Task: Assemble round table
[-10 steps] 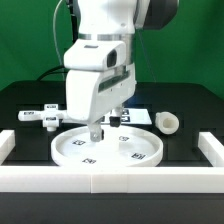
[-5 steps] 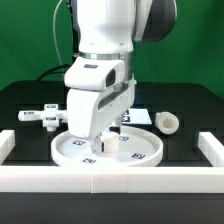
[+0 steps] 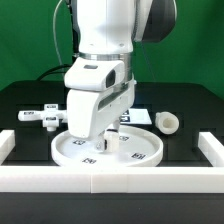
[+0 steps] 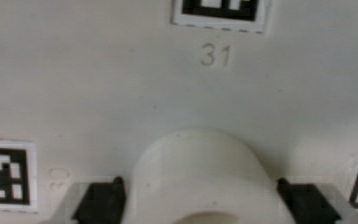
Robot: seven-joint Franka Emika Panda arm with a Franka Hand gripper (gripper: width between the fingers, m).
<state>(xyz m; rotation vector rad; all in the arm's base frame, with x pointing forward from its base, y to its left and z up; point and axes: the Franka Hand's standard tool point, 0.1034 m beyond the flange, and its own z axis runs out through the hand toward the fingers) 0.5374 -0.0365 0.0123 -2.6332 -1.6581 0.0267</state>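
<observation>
The large round rimmed disc (image 3: 140, 150) lies flat on the black table, tags facing up. My gripper (image 3: 100, 143) is lowered onto its middle. In the wrist view the disc's surface (image 4: 87, 90) fills the frame, with tag number 31 on it. A rounded white hub (image 4: 199, 160) rises between my fingers, and my gripper (image 4: 199, 198) is closing on it, one dark finger (image 4: 101, 200) on each side of the hub. The short cylindrical post (image 3: 168, 122) lies at the exterior view's right. The cross-shaped base piece (image 3: 45, 116) lies at the exterior view's left.
A long white border rail (image 3: 110, 181) runs along the front, with raised ends at both sides (image 3: 213, 150). The marker board (image 3: 139, 115) lies behind the disc, mostly hidden by my arm.
My gripper came down onto the middle of the disc between one second ago and half a second ago. Since then it has been closing on the hub.
</observation>
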